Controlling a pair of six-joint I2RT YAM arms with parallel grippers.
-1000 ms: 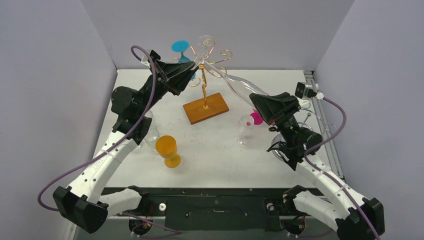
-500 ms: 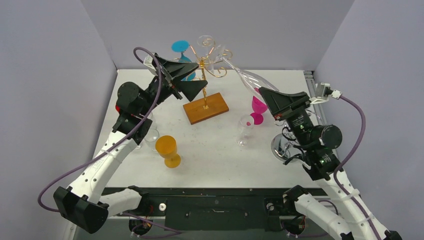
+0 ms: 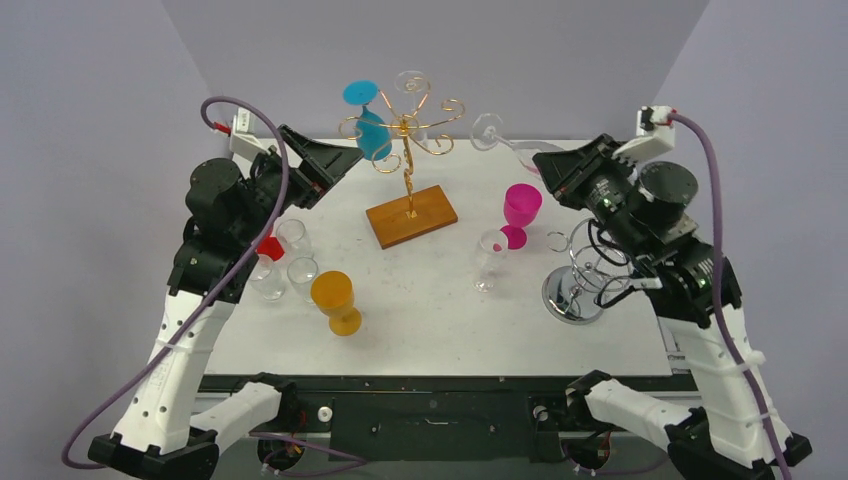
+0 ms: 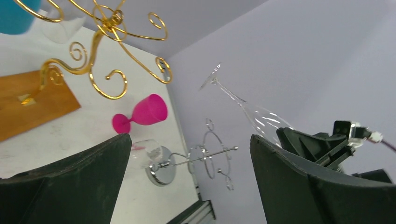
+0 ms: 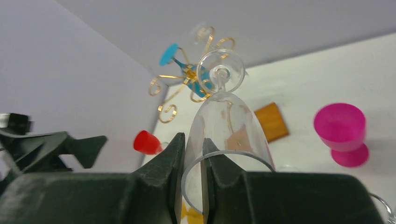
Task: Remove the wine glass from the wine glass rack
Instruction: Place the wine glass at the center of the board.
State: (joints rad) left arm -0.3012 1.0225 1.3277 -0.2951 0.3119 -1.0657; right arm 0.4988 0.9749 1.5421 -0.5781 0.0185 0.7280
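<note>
Since a second ago: right jaws drawn back and up to the right, clear wine glass point(image 3: 503, 141) carried off the wine glass rack point(image 3: 406, 140); left jaws sprung wide and pulled back to the left.

Hard to make out:
- Overhead: bowl of the carried glass mostly behind the black right jaws; only foot and stem plain.
- Right wrist view: rim of the glass point(image 5: 229, 126) cut off behind the jaws at the lower edge.
- Left wrist view: wooden base of the rack point(image 4: 102, 51) cut by the left edge.
- Second clear glass point(image 3: 410, 83) at the rack top, faint against the wall.

Glass and jaws:
- Glass in the air above the desk point(image 3: 450, 330), right of the rack and well apart from it, tilted, foot toward the rack.
- Right jaws clenched on the bowl wall near the rim.
- Left jaws released, nothing between them; pink goblet point(image 4: 142, 114) and chrome wire stand point(image 4: 205, 158) seen past the gap.
- Blue glass point(image 3: 368, 125) hanging on the rack.
</note>
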